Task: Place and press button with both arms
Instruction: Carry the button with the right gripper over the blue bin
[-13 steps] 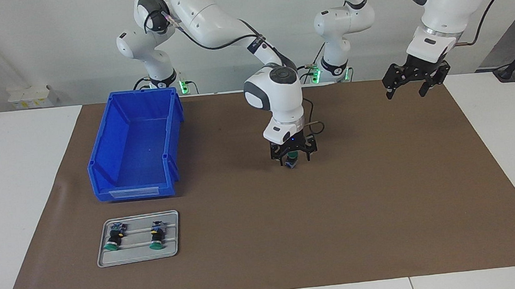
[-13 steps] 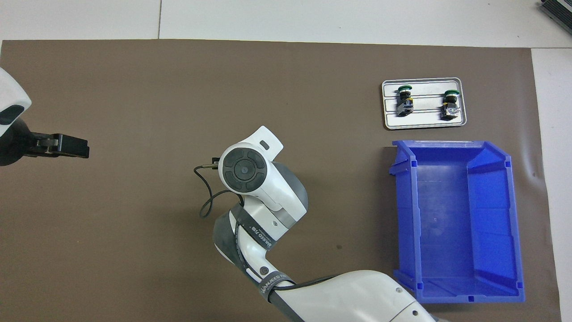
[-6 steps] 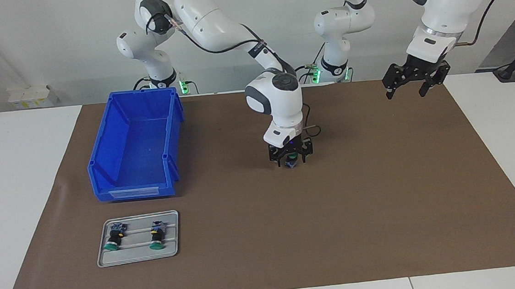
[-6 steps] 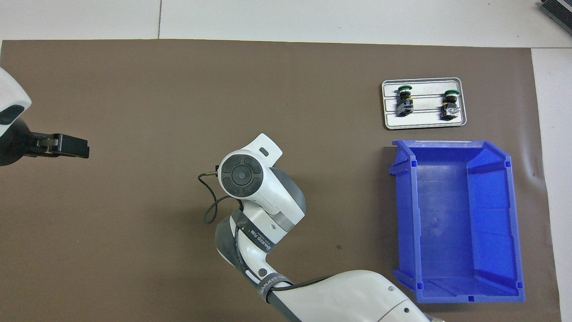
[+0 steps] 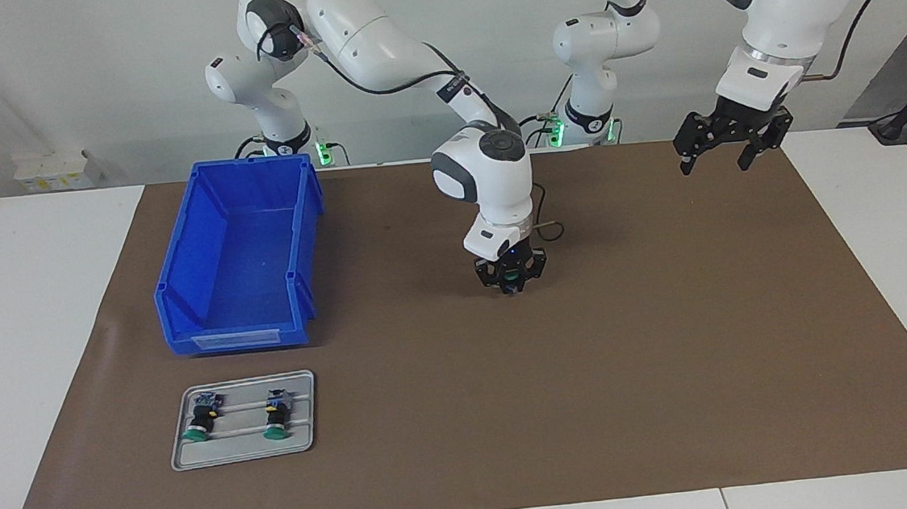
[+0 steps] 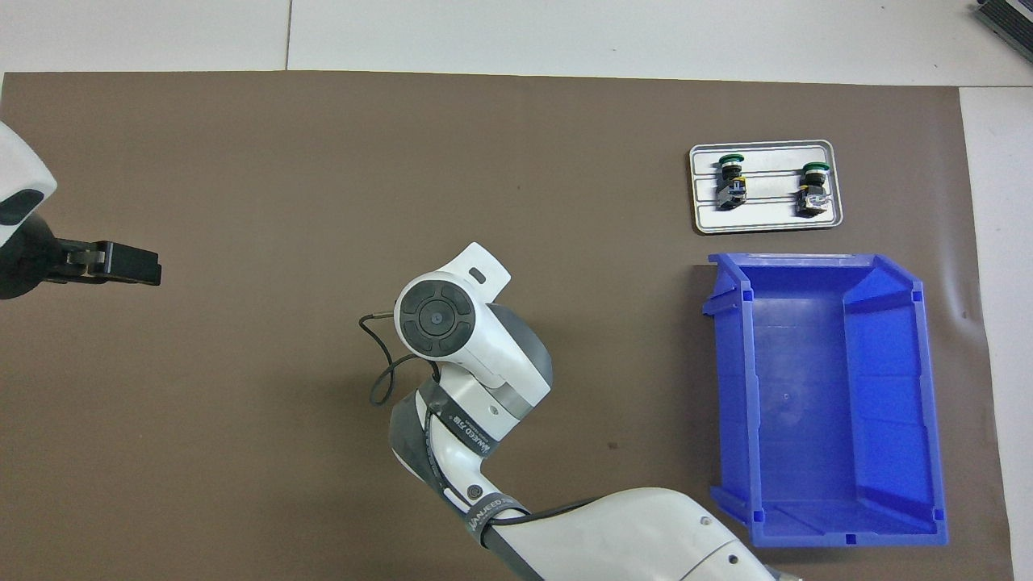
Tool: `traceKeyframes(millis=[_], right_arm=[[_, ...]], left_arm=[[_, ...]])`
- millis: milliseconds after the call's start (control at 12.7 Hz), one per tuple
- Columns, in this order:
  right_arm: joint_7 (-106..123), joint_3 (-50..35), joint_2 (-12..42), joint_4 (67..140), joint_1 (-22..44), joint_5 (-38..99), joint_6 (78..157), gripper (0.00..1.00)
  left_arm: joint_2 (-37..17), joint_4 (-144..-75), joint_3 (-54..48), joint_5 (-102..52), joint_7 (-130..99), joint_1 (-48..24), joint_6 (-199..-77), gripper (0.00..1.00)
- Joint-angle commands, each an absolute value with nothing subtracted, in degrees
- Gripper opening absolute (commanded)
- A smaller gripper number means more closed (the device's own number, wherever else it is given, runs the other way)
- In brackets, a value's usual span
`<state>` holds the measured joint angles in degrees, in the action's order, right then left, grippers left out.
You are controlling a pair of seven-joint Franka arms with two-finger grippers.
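Closing right hand (image 5: 512, 280) at the centre of the facing view, fingertips still a little apart, pointing straight down, low over the brown mat (image 5: 671, 350). Directly beneath and between the splayed links, a spot of green: the button (image 5: 512, 285), standing on the mat at the hand's tip. Cannot tell whether touched or merely covered. In the overhead view, hidden under the right arm (image 6: 440, 311), which enters from the bottom edge and ends near the middle of the frame.

Released left hand (image 5: 725, 154) at the upper right of the facing view, fingers spread apart, nothing between them, hanging in the air over the mat's upper edge. Seen again at the left edge of the overhead view (image 6: 117, 264). Carried by the left arm (image 5: 782, 10), waiting.

Further out, at the left of the facing view, a blue bin (image 5: 237, 336), open side up, nothing visible inside. Just below it in that frame, a small grey tray (image 5: 301, 380) on the mat, with two more buttons lying on their sides (image 5: 201, 420) (image 5: 276, 418), green caps toward the bottom of the frame, apart from each other. Around the mat, the white surface (image 5: 25, 361).
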<state>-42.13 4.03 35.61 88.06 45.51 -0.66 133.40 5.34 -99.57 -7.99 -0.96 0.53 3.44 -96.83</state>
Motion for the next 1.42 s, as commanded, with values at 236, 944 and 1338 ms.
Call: traceKeyframes(millis=[236,944,1338], right_arm=[[-41.6,3.9,34.6,87.5,45.1,-1.7,132.9,0.0],[-25.4,7.3,19.1,90.9,28.1,-11.1,123.8,0.0],[-2.2,7.3,11.2,99.8,13.6,-7.1,121.5,0.0]], left_arm=[[6.2,-100.7,-8.3,-0.8,0.5,4.0,-97.6,1.0],[6.2,-100.7,-8.3,-0.8,0.4,4.0,-97.6,1.0],[6.2,-100.8,-8.3,-0.8,0.5,4.0,-97.6,1.0]])
